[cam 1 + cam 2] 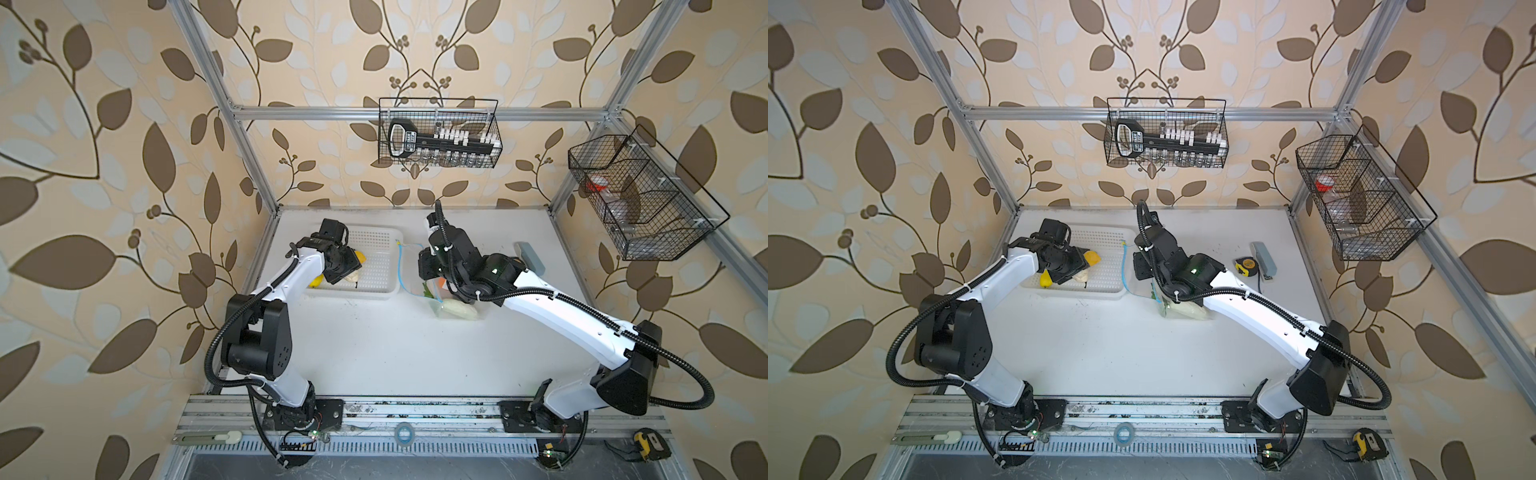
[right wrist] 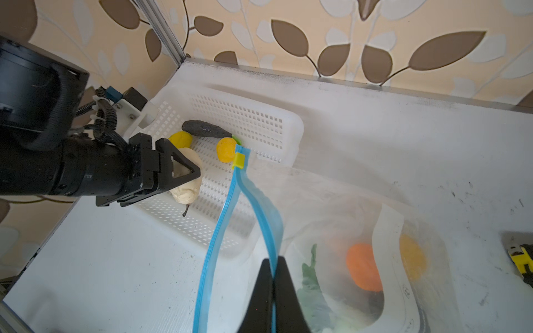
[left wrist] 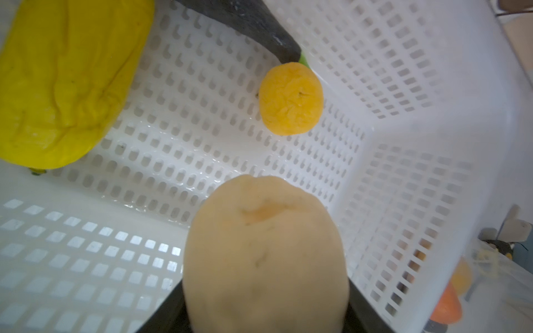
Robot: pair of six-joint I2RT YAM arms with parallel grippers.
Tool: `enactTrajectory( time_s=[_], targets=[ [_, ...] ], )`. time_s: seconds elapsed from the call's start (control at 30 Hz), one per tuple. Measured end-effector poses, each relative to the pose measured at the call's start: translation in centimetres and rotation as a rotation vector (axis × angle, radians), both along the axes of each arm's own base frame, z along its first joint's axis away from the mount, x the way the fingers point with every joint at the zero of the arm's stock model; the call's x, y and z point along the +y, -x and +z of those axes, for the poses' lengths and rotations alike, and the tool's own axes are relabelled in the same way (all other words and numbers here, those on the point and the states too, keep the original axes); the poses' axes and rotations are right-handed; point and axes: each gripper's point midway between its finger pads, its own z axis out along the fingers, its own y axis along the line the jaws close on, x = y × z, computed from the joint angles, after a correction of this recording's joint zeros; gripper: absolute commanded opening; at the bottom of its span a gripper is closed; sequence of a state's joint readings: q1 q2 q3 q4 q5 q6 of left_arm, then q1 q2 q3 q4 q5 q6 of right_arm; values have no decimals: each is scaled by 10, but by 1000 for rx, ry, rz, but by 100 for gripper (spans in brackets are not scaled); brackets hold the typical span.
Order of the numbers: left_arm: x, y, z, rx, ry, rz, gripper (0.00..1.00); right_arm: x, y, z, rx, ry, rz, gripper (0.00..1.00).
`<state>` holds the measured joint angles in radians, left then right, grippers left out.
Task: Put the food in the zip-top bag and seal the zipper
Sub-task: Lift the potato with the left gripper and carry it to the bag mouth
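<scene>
My left gripper [image 3: 265, 305] is shut on a pale pear [image 3: 265, 253] inside the white perforated basket [image 3: 403, 184]; its black fingers [image 2: 184, 170] flank the fruit [image 2: 187, 187]. In the basket also lie a yellow fruit [image 3: 63, 83], a dark eggplant [image 3: 253, 26] and a yellow-orange round fruit [image 3: 290, 103]. My right gripper [image 2: 274, 268] is shut on one blue lip of the zipper [image 2: 268, 230] and holds the zip-top bag [image 2: 331, 207] open beside the basket. Its yellow slider [image 2: 238, 161] sits at the far end. Inside the bag show an orange [image 2: 364, 266], a green leaf [image 2: 313, 276] and a pale vegetable [image 1: 457, 311].
The basket [image 1: 382, 257] [image 1: 1104, 249] stands at the back left, with the bag [image 1: 1183, 311] right of it. A yellow tape measure [image 1: 1246, 266] and a grey tool [image 1: 1264, 257] lie at the back right. Two black wire baskets [image 1: 440, 133] hang on the frame.
</scene>
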<state>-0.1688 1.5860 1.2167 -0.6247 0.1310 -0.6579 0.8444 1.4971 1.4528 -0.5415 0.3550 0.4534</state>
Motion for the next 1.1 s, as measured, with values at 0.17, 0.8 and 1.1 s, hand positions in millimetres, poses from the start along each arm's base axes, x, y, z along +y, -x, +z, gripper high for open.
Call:
enactTrajectory(
  time_s=[0.17,0.8,1.1],
  targets=[
    [-9,8,16,-55,36,-21,57,0,0,0,1,-3,-1,0],
    [-85,33,96,-311,232,-250,50,4,-1,-4,9,-7,-3,0],
    [-117,47,133,-421,297,-326,51,5,-1,-6,12,-7,-5,0]
  ],
)
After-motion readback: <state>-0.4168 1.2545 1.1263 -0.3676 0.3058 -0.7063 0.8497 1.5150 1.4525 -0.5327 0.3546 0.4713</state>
